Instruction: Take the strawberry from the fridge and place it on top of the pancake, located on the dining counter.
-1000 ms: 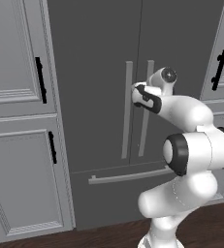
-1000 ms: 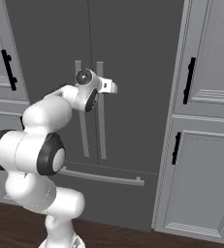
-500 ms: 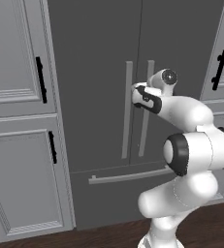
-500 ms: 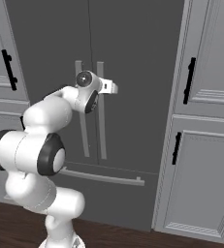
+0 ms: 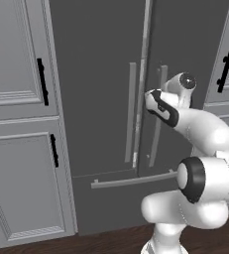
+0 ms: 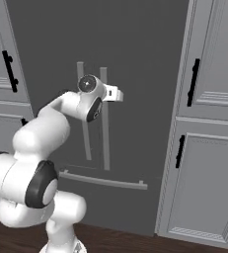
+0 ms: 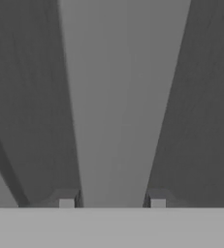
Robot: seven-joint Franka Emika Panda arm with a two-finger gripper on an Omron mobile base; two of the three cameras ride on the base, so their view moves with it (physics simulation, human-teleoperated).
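Fridge (image 5: 101, 89) is seen with the right door slightly ajar; the strawberry, judged to be inside, cannot be seen. The gripper (image 7: 112, 203) is closed round the right door's handle (image 7: 123, 97), a fingertip (image 7: 66, 202) showing on each side of it. Risk judged: the handle may slip from the fingers if the pull is not matched to the door's arc. No brand, label or writing is to be read.
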